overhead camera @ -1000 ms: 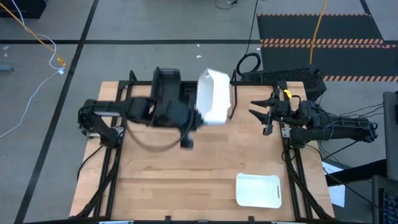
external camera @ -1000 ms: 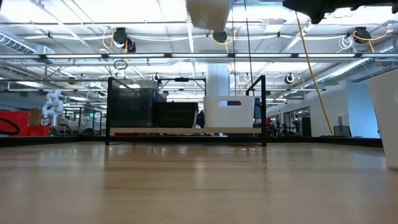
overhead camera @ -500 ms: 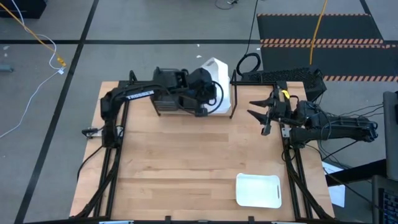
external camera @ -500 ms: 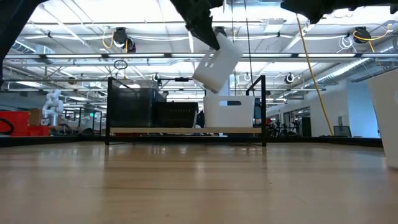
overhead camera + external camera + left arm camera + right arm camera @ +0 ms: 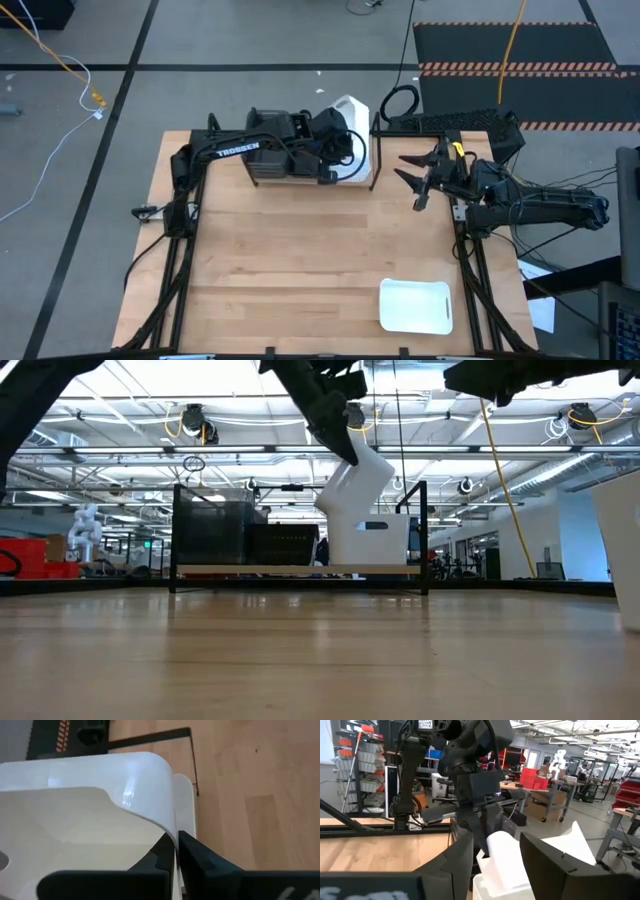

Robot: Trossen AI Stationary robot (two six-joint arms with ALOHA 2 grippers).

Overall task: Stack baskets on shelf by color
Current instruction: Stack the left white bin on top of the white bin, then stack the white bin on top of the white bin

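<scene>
Left gripper (image 5: 175, 851) fingers (image 5: 197, 862) pinching tilted white basket (image 5: 357, 482) rim above shelf (image 5: 300, 570), resting on another white basket (image 5: 368, 542); right gripper (image 5: 417, 178) beside shelf, fingers spread.

floor: grey floor (image 5: 250, 40) showing beyond desk | ceiling: strip lights (image 5: 120, 380) glowing | far room: red bins (image 5: 536, 776) sitting on workbenches
</scene>
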